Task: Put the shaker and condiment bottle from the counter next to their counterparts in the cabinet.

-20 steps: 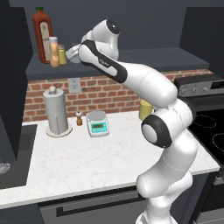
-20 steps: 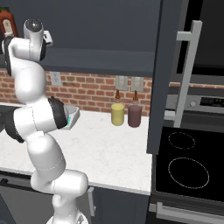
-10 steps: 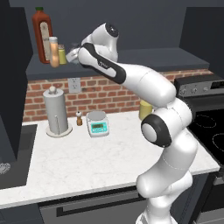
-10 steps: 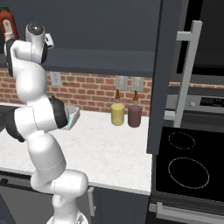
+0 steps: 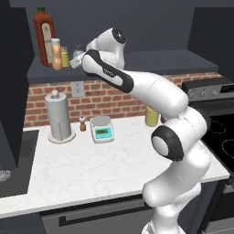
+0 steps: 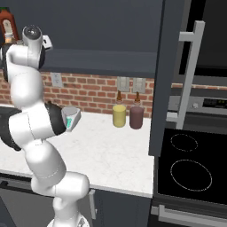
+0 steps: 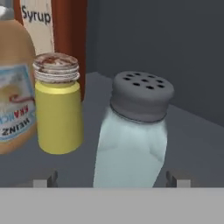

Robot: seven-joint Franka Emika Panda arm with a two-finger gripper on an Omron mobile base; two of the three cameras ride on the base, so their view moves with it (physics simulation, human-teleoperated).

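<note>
Shaker [image 7: 133, 131] between open claw [image 7: 111, 179] fingertips (hand view).

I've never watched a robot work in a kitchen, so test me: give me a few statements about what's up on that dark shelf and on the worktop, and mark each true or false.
1. The pale blue shaker stands on the cabinet shelf between the claw fingertips. True.
2. The yellow shaker lies on its side. False: it stands upright.
3. The peach condiment bottle is on the shelf beside the yellow shaker. True.
4. The paper towel roll is on the shelf. False: it stands on the counter.
5. The blue shaker's cap is missing. False: a dark grey cap with holes is on it.
</note>
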